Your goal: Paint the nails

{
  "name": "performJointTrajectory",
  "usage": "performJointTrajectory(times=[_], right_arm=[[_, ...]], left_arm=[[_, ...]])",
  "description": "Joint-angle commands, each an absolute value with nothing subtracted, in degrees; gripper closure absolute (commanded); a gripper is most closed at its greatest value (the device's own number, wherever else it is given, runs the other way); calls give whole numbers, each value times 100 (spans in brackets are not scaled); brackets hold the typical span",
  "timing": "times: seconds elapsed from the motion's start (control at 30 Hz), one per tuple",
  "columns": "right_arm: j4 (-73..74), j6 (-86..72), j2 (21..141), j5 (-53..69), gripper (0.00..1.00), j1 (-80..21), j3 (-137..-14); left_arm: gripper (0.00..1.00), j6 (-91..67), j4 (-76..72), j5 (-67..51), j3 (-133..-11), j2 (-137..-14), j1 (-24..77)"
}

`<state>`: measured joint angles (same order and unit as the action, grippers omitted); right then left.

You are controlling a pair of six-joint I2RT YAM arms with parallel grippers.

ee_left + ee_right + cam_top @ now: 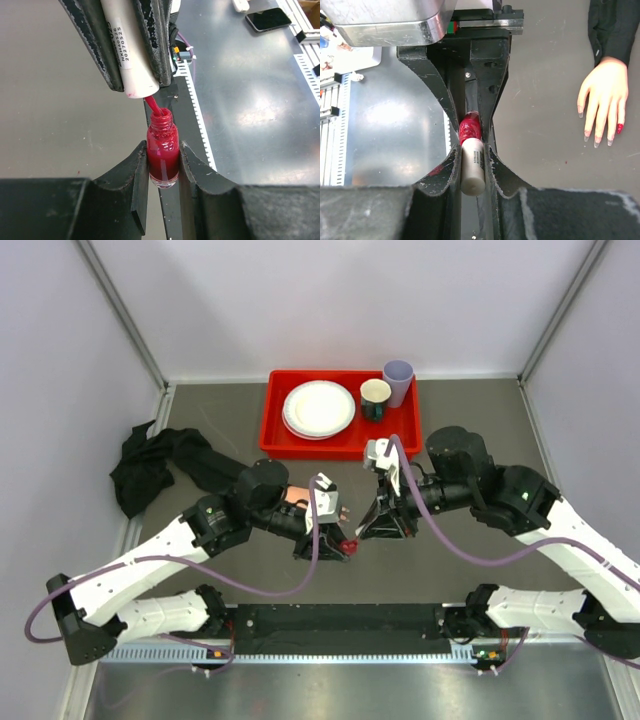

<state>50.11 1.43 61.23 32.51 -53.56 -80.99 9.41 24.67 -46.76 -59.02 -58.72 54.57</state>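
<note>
Left gripper (pixel 163 150): jaws narrowly apart, clamped on the sides of a small glass polish bottle (pixel 163 162), upright and nearly full of red lacquer.
Right gripper (pixel 472 152): closed onto the white cap (pixel 472 170), which is held just above the bottle neck and tilted. The red brush stem (pixel 152 106) dips into the neck.

Writing: the left wrist view shows a cap label reading about "NX140526 / 20270525". In the right wrist view the cap print is too small to read.

Only the right wrist view clearly shows the mannequin hand (pixel 602 97). It lies palm down on the grey mat, fingers spread, with the black sleeve (pixel 612 25) above it, well apart from the bottle. Nails (pixel 596 144): one outer finger's nail (pixel 619 128) is red; the others look pale.

In the top view that hand is mostly hidden behind the left arm. That view alone shows a red tray (pixel 275 410) at the back with white plates (pixel 318 408), a dark cup (pixel 375 398) and a lavender cup (pixel 398 382).

Pose: both arms are bent inward, wrists meeting mid-table near the front edge, with the grippers facing each other.
</note>
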Motion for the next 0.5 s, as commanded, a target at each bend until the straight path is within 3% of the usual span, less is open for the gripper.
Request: performJointTrajectory(times=[0.0,0.47], right_arm=[[4623,308,6117,2918,100,-5309,-8183],[4755,272,5941,2936,100,-5309,-8148]], left_arm=[[100,1028,2207,-4720,-6038,-5634,5572],[100,932,1969,-3955,-5924,-5396,5537]])
